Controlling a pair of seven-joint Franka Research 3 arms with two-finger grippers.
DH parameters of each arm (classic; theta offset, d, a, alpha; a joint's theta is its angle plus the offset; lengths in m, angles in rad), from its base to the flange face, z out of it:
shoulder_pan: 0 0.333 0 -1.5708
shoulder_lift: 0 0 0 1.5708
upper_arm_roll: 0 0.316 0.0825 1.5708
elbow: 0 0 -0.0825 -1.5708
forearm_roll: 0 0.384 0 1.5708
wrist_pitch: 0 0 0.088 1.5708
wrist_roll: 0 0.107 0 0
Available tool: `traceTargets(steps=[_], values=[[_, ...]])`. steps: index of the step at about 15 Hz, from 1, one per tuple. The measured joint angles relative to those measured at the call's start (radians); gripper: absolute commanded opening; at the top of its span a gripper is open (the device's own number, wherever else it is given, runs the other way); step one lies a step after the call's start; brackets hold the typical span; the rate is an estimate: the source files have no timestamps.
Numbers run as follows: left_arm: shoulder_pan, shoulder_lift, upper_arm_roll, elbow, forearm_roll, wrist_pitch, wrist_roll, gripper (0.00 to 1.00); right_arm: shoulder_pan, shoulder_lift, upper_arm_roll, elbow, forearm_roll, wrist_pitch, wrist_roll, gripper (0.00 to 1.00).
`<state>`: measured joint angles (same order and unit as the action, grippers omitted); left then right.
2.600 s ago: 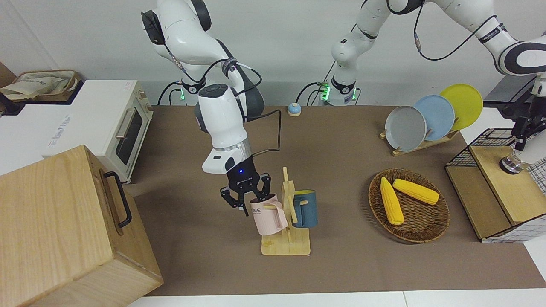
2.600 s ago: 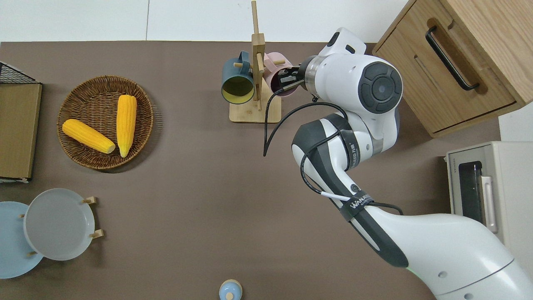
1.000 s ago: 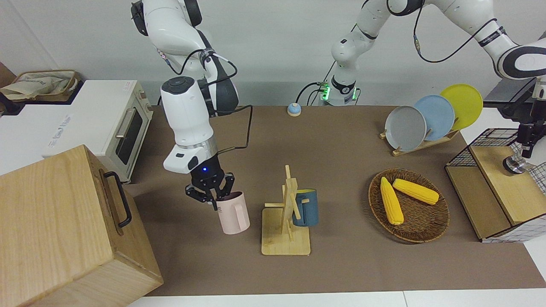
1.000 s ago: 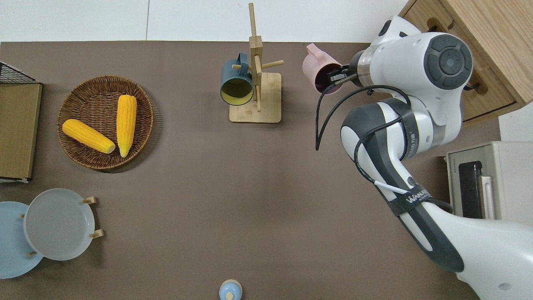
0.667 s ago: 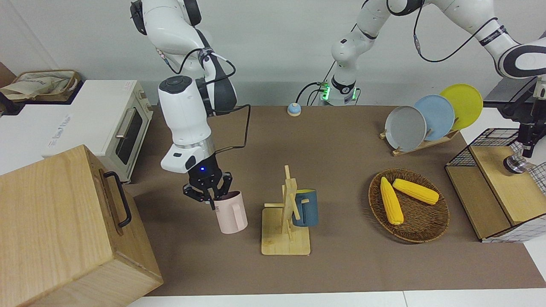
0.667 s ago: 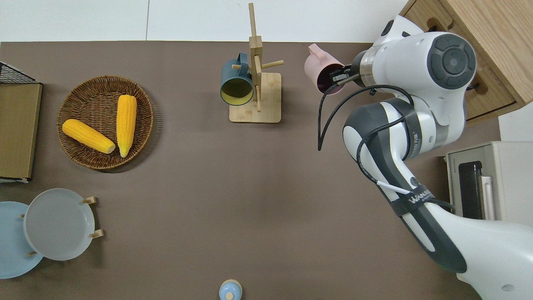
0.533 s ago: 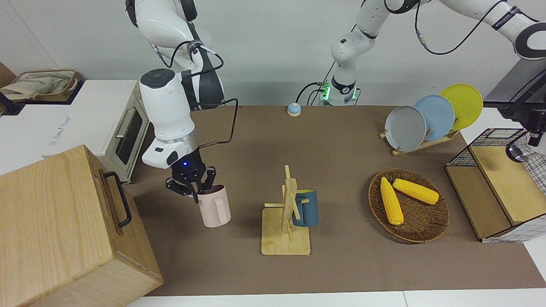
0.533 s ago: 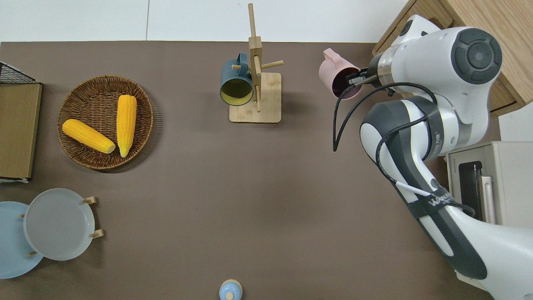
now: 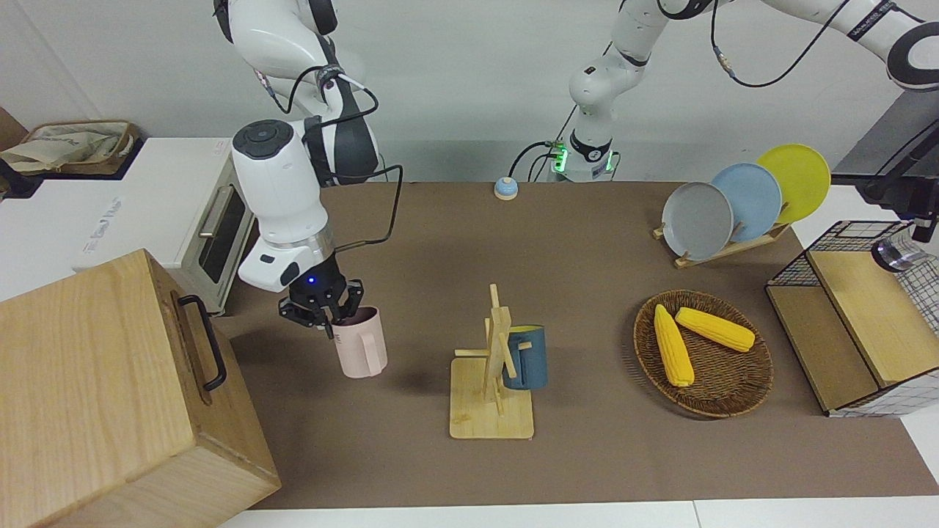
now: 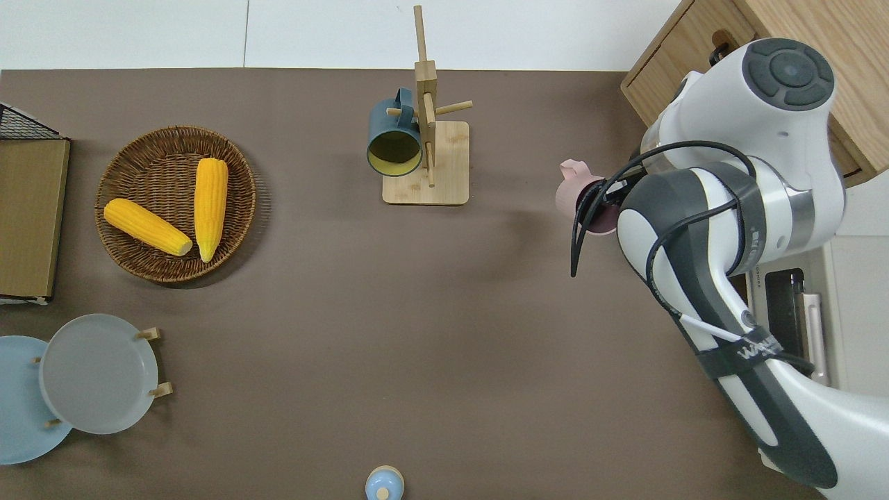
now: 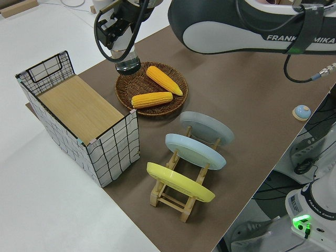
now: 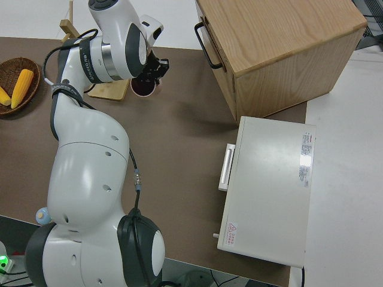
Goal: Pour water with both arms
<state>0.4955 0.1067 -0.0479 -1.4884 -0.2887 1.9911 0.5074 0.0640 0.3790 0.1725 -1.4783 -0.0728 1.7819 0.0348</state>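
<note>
My right gripper [image 9: 325, 315] is shut on the rim of a pink mug [image 9: 360, 345] and holds it upright above the brown mat, between the wooden mug rack [image 9: 491, 411] and the wooden box. In the overhead view the arm hides most of the pink mug [image 10: 575, 182]. A dark blue mug [image 9: 526, 358] hangs on the rack. My left gripper [image 9: 921, 226] is shut on a clear glass [image 9: 890, 254] and holds it in the air by the wire crate [image 9: 843, 242]. The left side view shows this gripper [image 11: 118, 38] and the glass [image 11: 127, 61].
A wicker basket [image 9: 726, 400] with two corn cobs lies toward the left arm's end. A rack of plates [image 9: 741, 202] stands nearer to the robots. A wooden box [image 9: 110, 396] and a toaster oven [image 9: 213, 220] stand at the right arm's end. A small blue bell [image 9: 505, 188] sits near the robots.
My right gripper took the pink mug off the rack and carried it toward the right arm's end, nearer to the robots. My left gripper lifted the glass off the crate's wooden lid.
</note>
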Motion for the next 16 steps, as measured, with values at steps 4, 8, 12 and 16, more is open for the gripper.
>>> traceTargets(steps=[4, 8, 12, 16], values=[[-0.092, -0.1, -0.006, -0.121, 0.055, -0.001, -0.104, 0.03, 0.127, -0.002, 0.01, -0.045, 0.07, -0.013, 0.249, 0.0], [-0.149, -0.239, -0.015, -0.323, 0.063, 0.061, -0.161, 0.01, 0.256, -0.001, 0.014, -0.05, 0.17, -0.013, 0.476, 0.0], [-0.151, -0.384, -0.093, -0.587, 0.064, 0.212, -0.22, 0.01, 0.34, 0.013, 0.014, -0.047, 0.248, 0.027, 0.615, 0.0], [-0.152, -0.462, -0.128, -0.678, 0.064, 0.231, -0.272, 0.01, 0.435, 0.079, 0.015, -0.028, 0.255, 0.144, 0.731, 0.0]])
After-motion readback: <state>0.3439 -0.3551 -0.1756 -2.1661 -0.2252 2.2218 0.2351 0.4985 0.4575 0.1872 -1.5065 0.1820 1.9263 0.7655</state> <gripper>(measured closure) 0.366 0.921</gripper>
